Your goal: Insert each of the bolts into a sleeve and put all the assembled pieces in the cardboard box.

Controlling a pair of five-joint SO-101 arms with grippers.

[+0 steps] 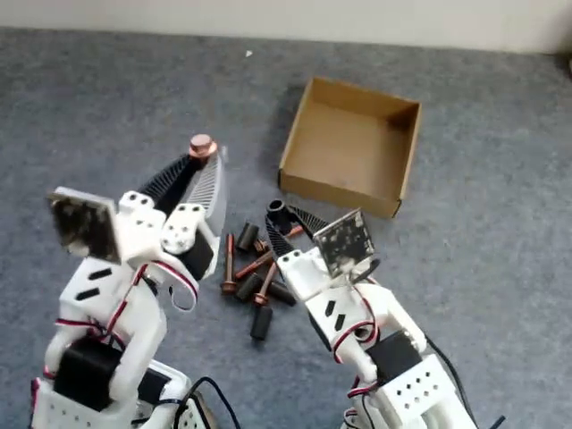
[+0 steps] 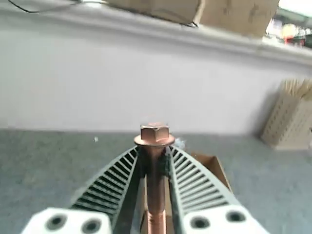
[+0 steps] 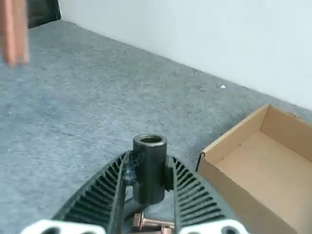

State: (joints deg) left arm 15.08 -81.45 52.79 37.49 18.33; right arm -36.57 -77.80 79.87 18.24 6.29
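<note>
L: left gripper [image 1: 204,163] clamped on bolt [image 1: 201,146], head up, left of loose pile [image 1: 255,279] | R: right gripper [image 1: 279,220] clamped on upright sleeve [image 1: 277,211], near cardboard box [image 1: 344,191] | RISK: likely misaligned meeting jams bolt at bore, levering sleeve loose

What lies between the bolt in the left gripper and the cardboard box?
The stretch is bare grey carpet, as the high view shows, from the bolt in the left gripper to the cardboard box.

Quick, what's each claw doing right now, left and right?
Left claw: closed on a copper-coloured bolt.
Right claw: closed on a black sleeve.
</note>
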